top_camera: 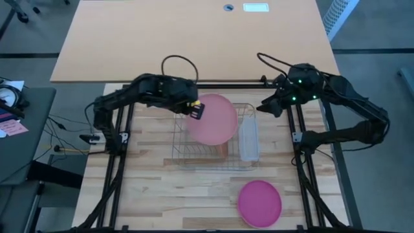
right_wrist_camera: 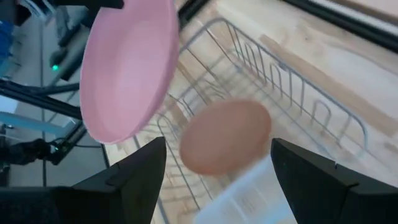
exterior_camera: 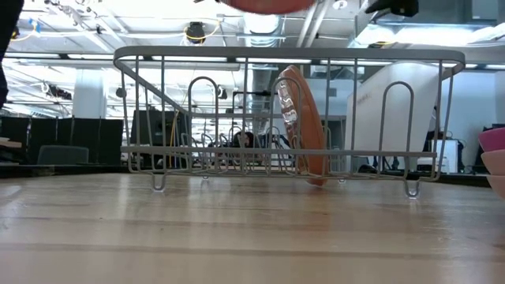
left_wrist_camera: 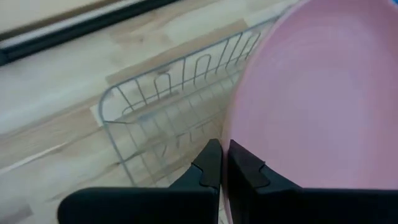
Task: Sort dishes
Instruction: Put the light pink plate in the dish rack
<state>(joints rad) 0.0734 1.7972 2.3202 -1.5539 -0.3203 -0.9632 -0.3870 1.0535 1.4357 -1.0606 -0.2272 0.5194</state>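
Pale pink plate [top_camera: 212, 118] is hanging above the wire rack [top_camera: 183, 147], the left gripper [top_camera: 196, 111] pinching its rim, while the right gripper [top_camera: 267, 105] is hovering wide open nearby.

The counter [top_camera: 162, 188] is seen to be of pale wooden planks with a visible grain and a smooth, lightly sheened finish. The rack [top_camera: 184, 144] is made of thin grey metal wire, smooth and dull. The pale pink plate [top_camera: 213, 118] is shown as smooth matt plastic, as is the magenta plate [top_camera: 260, 202], while the orange plate [exterior_camera: 304, 126] is glossy. A white, cloudy plastic tub [top_camera: 249, 139] is seen. The fingers [left_wrist_camera: 211, 168] are of matt black plastic.
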